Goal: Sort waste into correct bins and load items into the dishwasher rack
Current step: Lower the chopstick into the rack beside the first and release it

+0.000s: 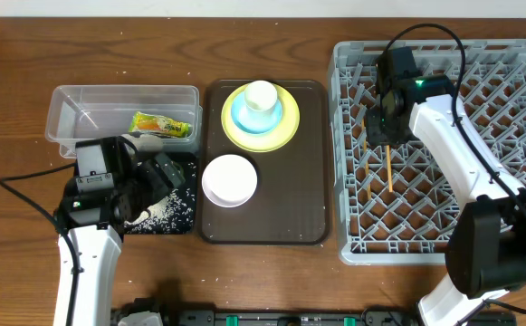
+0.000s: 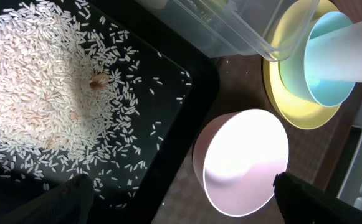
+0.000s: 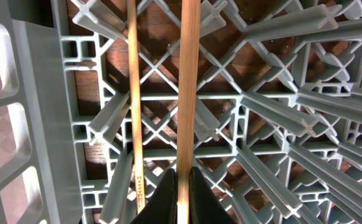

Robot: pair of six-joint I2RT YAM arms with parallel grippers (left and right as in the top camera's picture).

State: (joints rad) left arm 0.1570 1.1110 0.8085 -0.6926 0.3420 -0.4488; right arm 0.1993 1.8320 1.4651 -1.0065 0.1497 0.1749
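**Entry: sort-and-load job, state as I logged it from the remote desk.**

**Done, by my reading**
- Small green-yellow-orange snack wrapper point(image 1: 163, 124): lay inside the clear plastic rectangular tub point(image 1: 63, 122), near the table's left edge.
- Loose white cooked rice grains point(image 2: 37, 81): heaped in the shallow black rectangular tray point(image 2: 196, 118), which sat just beside the tub on the robot's side.

**In hand**
- Thin wooden chopsticks point(image 3: 133, 93): one was held above and the other lay along the floor grid of the large square grey plastic dishwasher rack point(image 1: 346, 181), near its left wall.
- Right gripper point(image 3: 182, 186): its fingers were pressed together on the end of one stick, and the other stick lay free just beside it. I judged only the release was outstanding.

**Left to do**
- Yellow round plate point(image 1: 285, 131): sat at the back edge of the dark brown serving tray point(image 1: 290, 199). It carried the light blue bowl point(image 1: 244, 120), and the small white cup point(image 1: 261, 95) stood in the bowl.
- White bowl with pinkish outside point(image 1: 229, 179): stood empty at the serving tray's left edge.
- None of these four had reached the rack.
- Crumpled white tissue: I could not place it with certainty.

**Idle**
- Left gripper point(image 2: 184, 196): its jaws were spread wide and held nothing. It hung over the black tray's right edge.
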